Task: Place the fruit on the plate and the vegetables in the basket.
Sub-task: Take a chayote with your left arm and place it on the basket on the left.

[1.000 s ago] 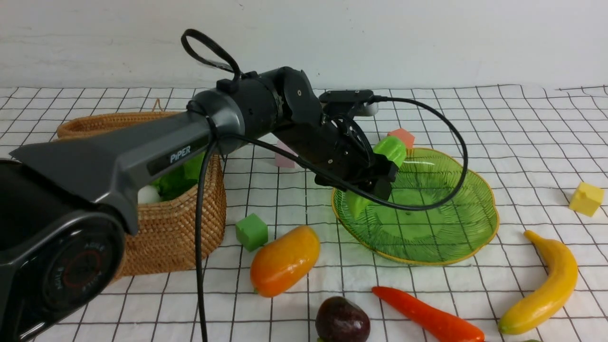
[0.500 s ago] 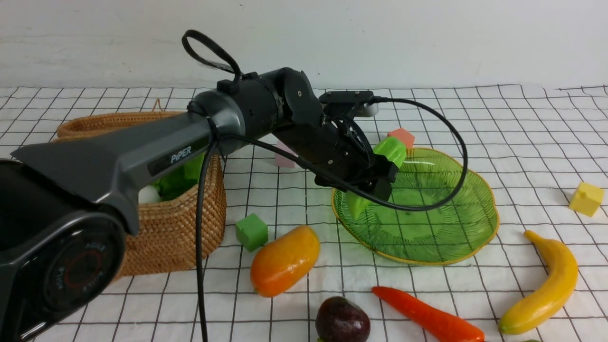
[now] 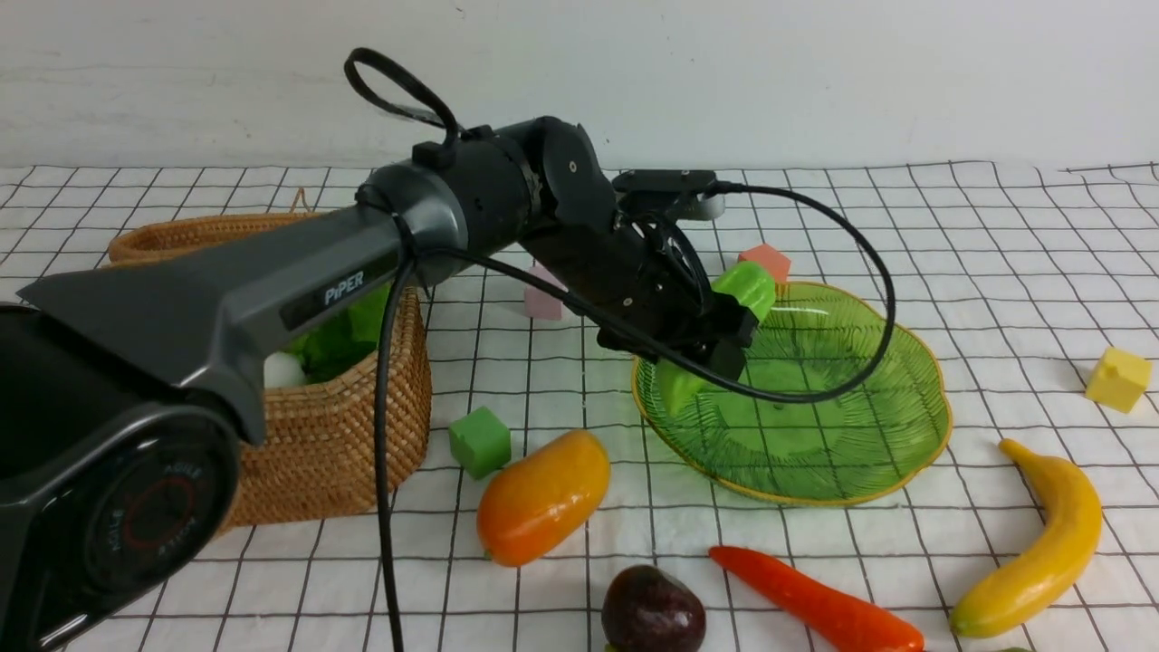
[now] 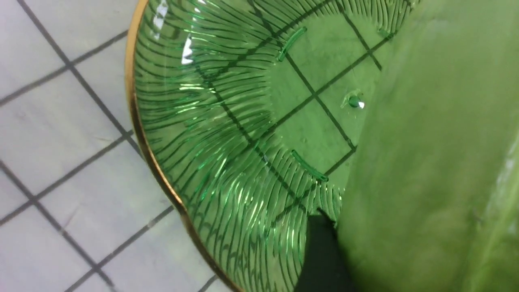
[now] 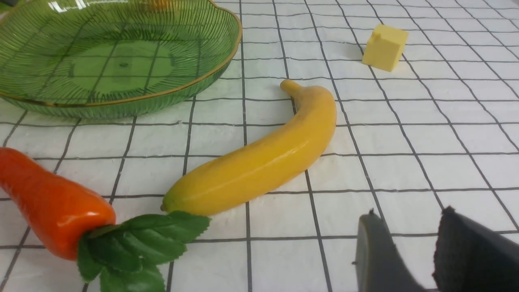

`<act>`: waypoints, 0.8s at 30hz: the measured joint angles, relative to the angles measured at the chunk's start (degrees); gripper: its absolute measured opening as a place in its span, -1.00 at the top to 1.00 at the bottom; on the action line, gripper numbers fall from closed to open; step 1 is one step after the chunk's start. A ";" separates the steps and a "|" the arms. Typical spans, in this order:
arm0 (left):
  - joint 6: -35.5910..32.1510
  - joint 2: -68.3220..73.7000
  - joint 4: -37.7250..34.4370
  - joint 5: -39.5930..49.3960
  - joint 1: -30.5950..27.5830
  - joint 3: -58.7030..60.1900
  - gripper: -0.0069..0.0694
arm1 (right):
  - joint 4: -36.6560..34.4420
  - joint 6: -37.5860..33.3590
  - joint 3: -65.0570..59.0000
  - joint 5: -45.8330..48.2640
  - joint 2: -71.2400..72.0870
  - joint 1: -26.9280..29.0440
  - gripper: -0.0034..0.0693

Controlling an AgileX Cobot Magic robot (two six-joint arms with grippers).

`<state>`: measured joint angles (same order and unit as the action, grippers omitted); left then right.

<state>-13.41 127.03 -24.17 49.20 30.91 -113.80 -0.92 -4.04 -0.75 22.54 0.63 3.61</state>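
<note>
left gripper [image 3: 724, 342] is clamped on the green veg [image 3: 748, 288], which hangs tilted over the plate [image 3: 869, 444]. wrong spot for it, since the basket [image 3: 344, 453] sits well off to the gripper's left. right gripper [image 5: 409, 221] has its jaws a bit apart and empty, near the banana [image 5: 259, 162].

A curved yellow toy banana [image 5: 259, 158] is laid on the white gridded worktop [image 5: 425, 134], at eleven o'clock from the dark pincer [image 5: 409, 213], whose jaws are parted around nothing. From the banana, a translucent green gold-rimmed glass plate [image 5: 121, 97] is seen at ten o'clock, a red-orange carrot [image 5: 48, 207] at eight with its leaves just beside the banana's end, and a yellow foam cube [image 5: 384, 46] at one.
</note>
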 joint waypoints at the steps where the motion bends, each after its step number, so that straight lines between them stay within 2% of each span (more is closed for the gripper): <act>1: 0.00 -0.70 1.78 2.01 -0.24 -1.24 -0.35 | 0.00 0.00 0.00 0.00 0.00 0.00 0.23; 5: 0.67 -6.97 6.41 8.10 -3.07 -3.40 -0.35 | 0.00 0.00 0.00 0.00 0.00 0.00 0.23; 9: 3.89 -20.46 11.19 12.75 -11.73 -2.67 -0.35 | 0.00 0.00 0.00 0.00 0.00 0.00 0.23; 13: 8.09 -32.72 17.18 13.99 -22.76 6.74 -0.35 | 0.00 0.00 0.00 0.00 0.00 0.00 0.23; 14: 8.32 -33.17 17.44 13.99 -23.24 6.74 -0.35 | 0.00 0.00 0.00 0.00 0.00 0.00 0.23; 16: 11.47 -36.67 19.43 14.21 -28.59 14.99 -0.35 | 0.00 0.00 0.00 0.00 0.00 0.00 0.23; 20: 13.41 -34.54 21.57 10.71 -32.27 26.58 -0.35 | 0.00 0.00 0.00 0.00 0.00 0.00 0.23; 24: 14.44 -30.11 23.35 6.86 -32.12 29.72 -0.35 | 0.00 0.00 0.00 0.00 0.00 0.00 0.23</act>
<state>1.02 96.92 -0.82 56.06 -1.21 -84.08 -0.92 -4.04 -0.75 22.54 0.63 3.61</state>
